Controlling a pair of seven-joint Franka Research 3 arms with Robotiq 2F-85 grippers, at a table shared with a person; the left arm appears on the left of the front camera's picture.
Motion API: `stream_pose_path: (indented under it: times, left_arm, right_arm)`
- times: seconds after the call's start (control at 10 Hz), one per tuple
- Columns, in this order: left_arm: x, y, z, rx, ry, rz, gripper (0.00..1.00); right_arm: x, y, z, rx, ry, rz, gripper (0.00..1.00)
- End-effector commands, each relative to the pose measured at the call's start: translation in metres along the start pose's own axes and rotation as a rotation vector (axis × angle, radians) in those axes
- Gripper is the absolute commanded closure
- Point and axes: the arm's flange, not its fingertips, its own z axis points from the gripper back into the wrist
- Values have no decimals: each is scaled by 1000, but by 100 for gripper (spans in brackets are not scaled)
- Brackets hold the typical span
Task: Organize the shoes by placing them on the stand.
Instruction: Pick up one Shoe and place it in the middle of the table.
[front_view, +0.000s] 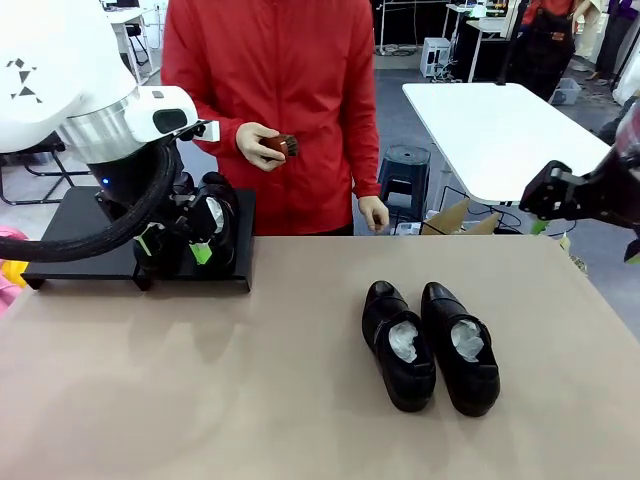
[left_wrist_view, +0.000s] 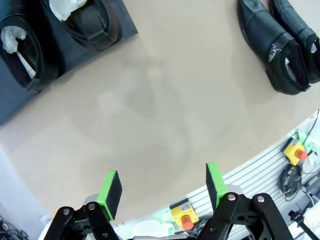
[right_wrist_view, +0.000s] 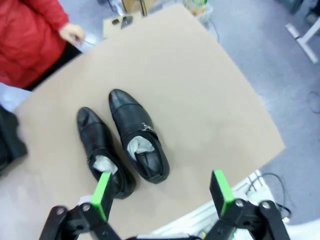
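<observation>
Two glossy black shoes (front_view: 398, 345) (front_view: 460, 348), stuffed with white paper, lie side by side right of the table's middle; the right wrist view looks down on them (right_wrist_view: 102, 150) (right_wrist_view: 139, 137). The low black stand (front_view: 75, 225) sits at the far left. Two more shoes (left_wrist_view: 20, 50) (left_wrist_view: 87, 22) rest on it, one (front_view: 218, 215) partly hidden by my left gripper (front_view: 177, 247). That gripper (left_wrist_view: 162, 187) is open with nothing between its pads, just in front of the stand. My right gripper (right_wrist_view: 161, 189) hangs open high above the table's right side, empty.
A person in a red jacket stands at the far edge, holding a small brown brush (front_view: 281, 146) in one hand; the other hand (front_view: 374, 213) hangs by the table edge. Behind are a white table (front_view: 500, 130), a stool (front_view: 405, 165) and a cardboard box (front_view: 455, 216).
</observation>
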Motion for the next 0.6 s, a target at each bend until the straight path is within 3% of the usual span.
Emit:
stream_pose_path:
  times: [0.0,0.5]
  left_arm:
    - [-4,3,-2,-13,-14,0,13]
    - [-4,3,-2,-13,-14,0,13]
  right_arm:
    - [4,29,-20,16,91,115,0]
    - [-5,78,-80,-11,438,309,0]
